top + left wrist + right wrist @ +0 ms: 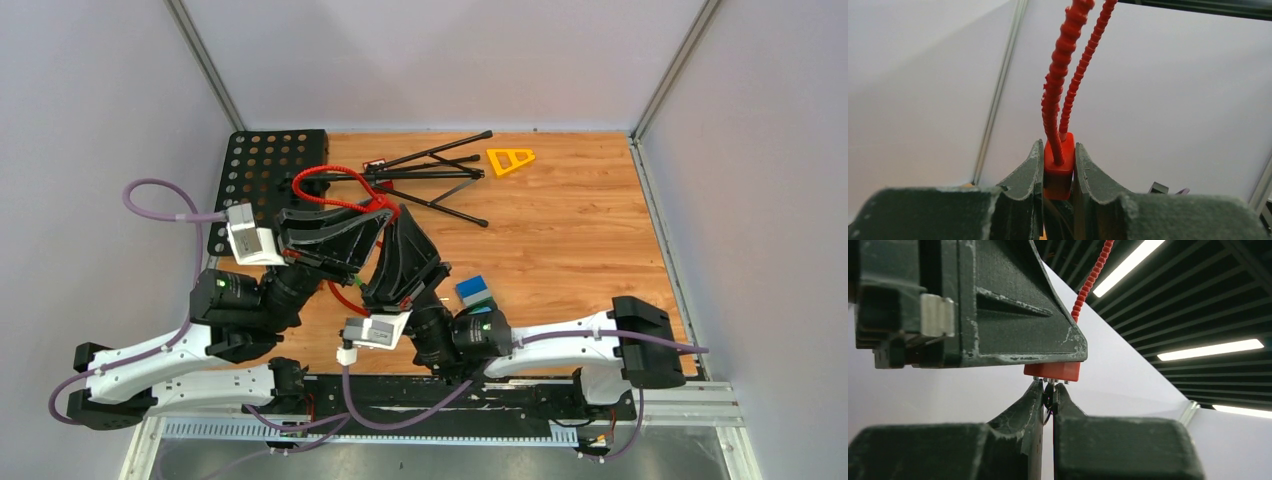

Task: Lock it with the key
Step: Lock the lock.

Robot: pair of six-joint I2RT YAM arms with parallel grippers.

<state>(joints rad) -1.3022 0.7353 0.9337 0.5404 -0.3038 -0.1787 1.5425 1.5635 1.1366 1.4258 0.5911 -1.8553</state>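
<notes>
While left fingers [1024, 182] clamp red lock [1058, 167], right fingers [1020, 412] pinch key [1049, 396].

Noted: lock body [1058, 167] smooth, faintly glossy red plastic, its cable [1060, 65] ribbed red plastic; left gripper fingers [1023, 180] matt dark plastic, rough, scuffed pale at edges; key [1049, 399] dark, finish indistinct; table [580, 230] satin wood-grain; perforated plate [262, 165] matt black.

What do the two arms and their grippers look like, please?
The left arm and right arm have white shells and black joints. Lilac-grey cables run to white camera boxes at the wrists. The left gripper and right gripper have dark, scuffed, wedge-shaped fingers.
</notes>
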